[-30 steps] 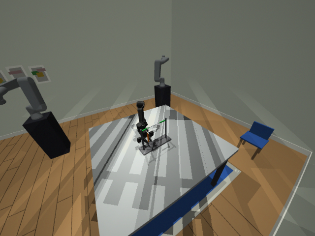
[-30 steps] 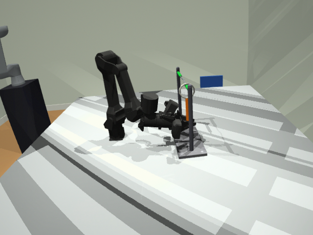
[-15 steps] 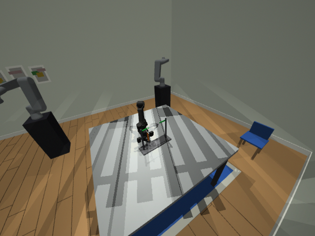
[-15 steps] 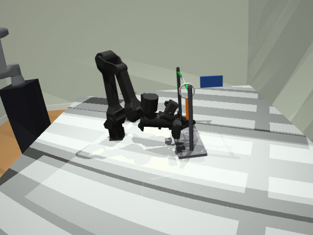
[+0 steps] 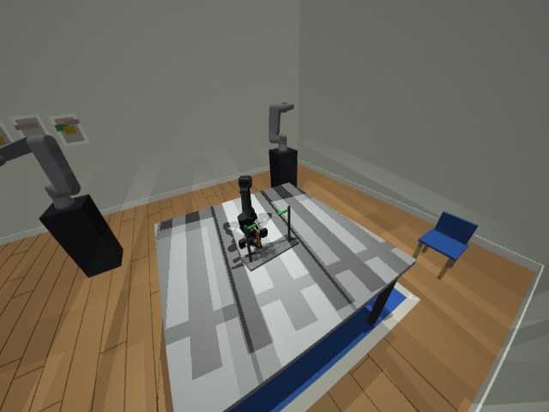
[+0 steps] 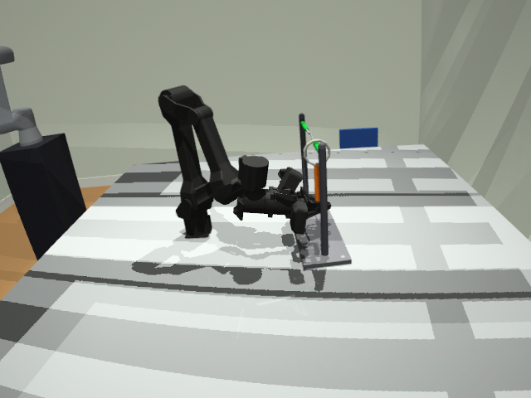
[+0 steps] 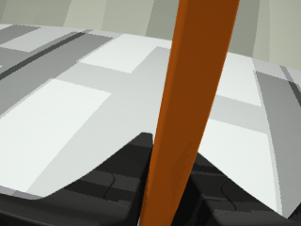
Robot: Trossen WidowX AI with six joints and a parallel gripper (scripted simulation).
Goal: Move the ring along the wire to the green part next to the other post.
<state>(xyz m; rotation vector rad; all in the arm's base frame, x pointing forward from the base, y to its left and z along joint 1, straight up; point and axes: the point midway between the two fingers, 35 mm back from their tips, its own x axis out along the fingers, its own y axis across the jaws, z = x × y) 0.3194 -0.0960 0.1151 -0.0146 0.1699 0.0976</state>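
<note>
The pale ring (image 6: 304,152) surrounds the wire at the green part (image 5: 253,227) (image 6: 316,147) beside the near post (image 5: 249,250) (image 6: 323,214). I cannot tell whether the ring touches it. The orange handle (image 5: 257,238) (image 6: 317,182) (image 7: 195,85) points down from the ring, nearly upright. My gripper (image 6: 318,204) (image 7: 158,145) is shut on the handle's lower part, below the wire. In the wrist view the handle rises between the two black fingers. The thin grey wire (image 5: 268,219) runs to the other green part (image 5: 282,211) (image 6: 304,126) at the far post (image 5: 289,226) (image 6: 301,141).
Both posts stand on a flat grey base (image 5: 290,245) (image 6: 340,250) on the patterned table (image 5: 283,283) (image 6: 386,342). The gripper's body is low, over the base's edge and close to the near post. Two grey arms on black pedestals and a blue chair (image 5: 443,241) stand beyond the table.
</note>
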